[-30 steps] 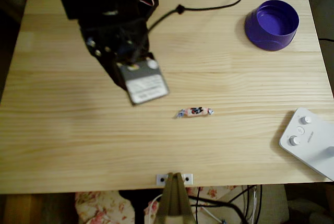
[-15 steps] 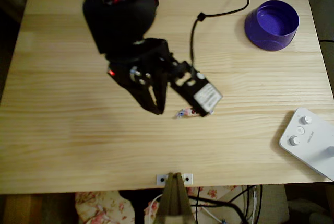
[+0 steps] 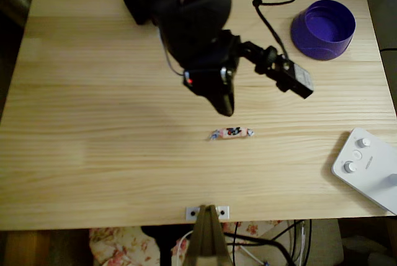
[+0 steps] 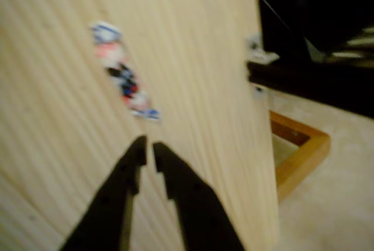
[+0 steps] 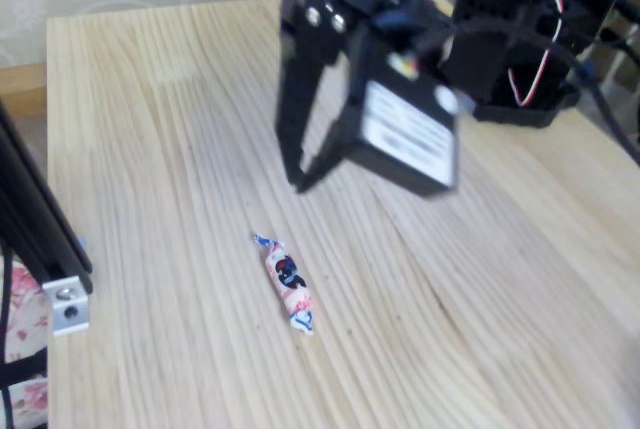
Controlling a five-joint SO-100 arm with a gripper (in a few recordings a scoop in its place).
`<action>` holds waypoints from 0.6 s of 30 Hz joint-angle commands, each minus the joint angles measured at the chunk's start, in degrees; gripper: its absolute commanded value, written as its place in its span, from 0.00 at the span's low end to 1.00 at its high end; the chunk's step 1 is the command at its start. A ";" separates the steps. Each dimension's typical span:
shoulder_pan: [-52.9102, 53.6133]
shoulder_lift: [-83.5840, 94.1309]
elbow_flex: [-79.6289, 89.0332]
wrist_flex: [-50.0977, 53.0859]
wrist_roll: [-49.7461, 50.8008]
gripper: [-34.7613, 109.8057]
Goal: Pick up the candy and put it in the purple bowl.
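The candy lies flat on the wooden table near its middle, a pinkish-white wrapped sweet with dark and red print. My black gripper hangs just beyond it, pointing at it, and the two do not touch. In the wrist view the candy is ahead of my gripper, whose tips stand a sliver apart with nothing between them. The fixed view shows the gripper above the table, a short way from the candy. The purple bowl stands at the far right corner with nothing in it.
A white box with knobs sits at the right front edge. A black cable runs across the back of the table toward the arm. A metal bracket is fixed at the front edge. The table edge drops to the floor.
In the overhead view the arm has swung right. Its gripper tip went from left of the candy to just behind it, and the wrist block no longer covers the candy.
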 commanded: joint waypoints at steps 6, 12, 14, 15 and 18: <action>-3.16 -5.45 -6.42 -2.37 -3.34 0.25; -2.64 -11.07 -9.49 -3.25 -4.31 0.25; -2.02 -12.66 -10.55 -3.69 -4.48 0.25; -1.58 -13.36 -11.07 -3.87 -4.57 0.25; -0.44 -14.68 -12.57 -3.16 -4.57 0.26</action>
